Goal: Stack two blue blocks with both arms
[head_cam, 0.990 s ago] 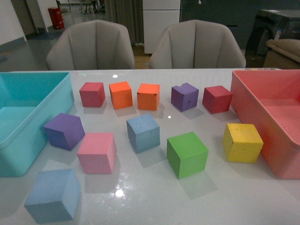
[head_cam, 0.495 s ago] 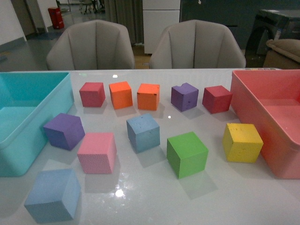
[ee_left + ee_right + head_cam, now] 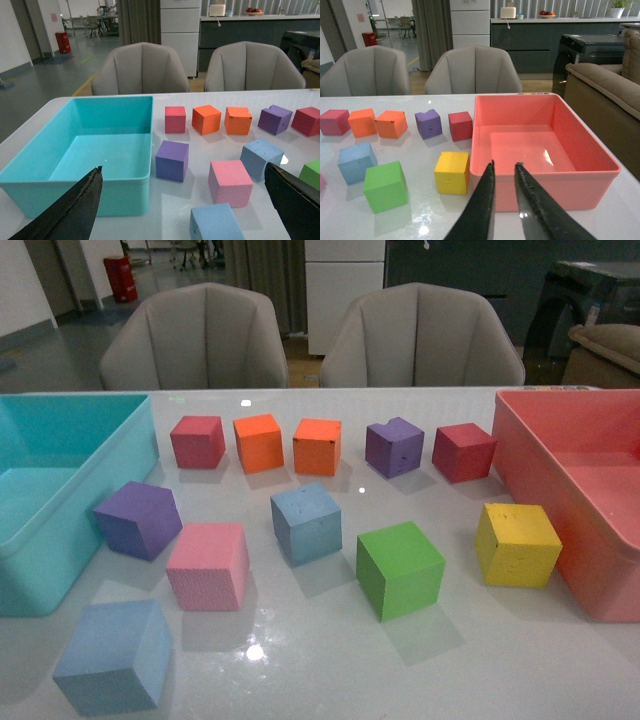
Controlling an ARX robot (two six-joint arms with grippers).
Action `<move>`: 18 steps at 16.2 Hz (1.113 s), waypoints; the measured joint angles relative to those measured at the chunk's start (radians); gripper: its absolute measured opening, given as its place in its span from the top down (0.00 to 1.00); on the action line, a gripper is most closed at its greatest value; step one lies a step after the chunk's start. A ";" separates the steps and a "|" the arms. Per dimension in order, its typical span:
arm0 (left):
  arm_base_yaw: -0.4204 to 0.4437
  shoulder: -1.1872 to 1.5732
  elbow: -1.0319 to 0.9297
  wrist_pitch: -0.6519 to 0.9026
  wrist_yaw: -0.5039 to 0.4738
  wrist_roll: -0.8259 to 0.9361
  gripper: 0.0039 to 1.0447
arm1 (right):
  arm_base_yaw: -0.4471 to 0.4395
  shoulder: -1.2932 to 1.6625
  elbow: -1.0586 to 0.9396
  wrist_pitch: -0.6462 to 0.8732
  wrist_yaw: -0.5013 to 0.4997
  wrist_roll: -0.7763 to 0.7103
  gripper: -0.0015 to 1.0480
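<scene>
Hanging the left gripper (image 3: 182, 167) wide open and empty, with the near blue cube (image 3: 215, 223) sitting just ahead of it and below, roughly between the spread fingers (image 3: 75, 215). Carrying the right gripper (image 3: 504, 163) with its fingers almost pressed together — only a slit between them, nothing pinched. Finding the far blue cube (image 3: 356, 162) well off from that gripper, toward the other arm's side, and the pink bin (image 3: 545, 195) lying directly ahead of it instead.

Judging the task as not yet begun: both cubes lying flat on the white table (image 3: 500, 660), well apart, neither gripped.

Risking a shove rather than a grasp if coming down on the far blue cube with the right fingers that narrow. Risking a bump as well — the pink cube (image 3: 230, 182) standing just beyond the near blue cube, the green cube (image 3: 385, 186) near the far one, so wide fingers possibly clipping a neighbour. Squeezing soft foam off-centre, or bringing both arms together mid-table, probably tilting or toppling the stack.
</scene>
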 joint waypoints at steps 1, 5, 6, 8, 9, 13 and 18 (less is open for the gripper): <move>0.000 0.000 0.000 0.000 0.000 0.000 0.06 | 0.000 0.000 0.000 0.000 0.000 0.000 0.76; 0.000 0.000 0.000 0.000 0.000 0.000 0.06 | 0.000 0.000 0.000 0.000 0.000 0.000 0.40; 0.000 0.000 0.000 0.000 0.000 0.000 0.06 | 0.000 0.000 0.000 0.000 0.000 0.000 0.29; 0.000 0.000 0.000 0.000 0.000 0.000 0.06 | 0.000 0.000 0.000 0.000 0.000 0.000 0.10; 0.000 0.000 0.000 0.000 0.000 0.000 0.06 | 0.000 0.000 0.000 0.000 0.000 0.000 0.04; 0.000 0.000 0.000 0.000 0.000 0.000 0.06 | 0.000 0.000 0.000 0.000 0.000 0.000 0.06; -0.114 0.290 0.287 -0.439 0.076 0.056 0.06 | 0.000 0.000 0.000 0.000 0.000 0.000 0.06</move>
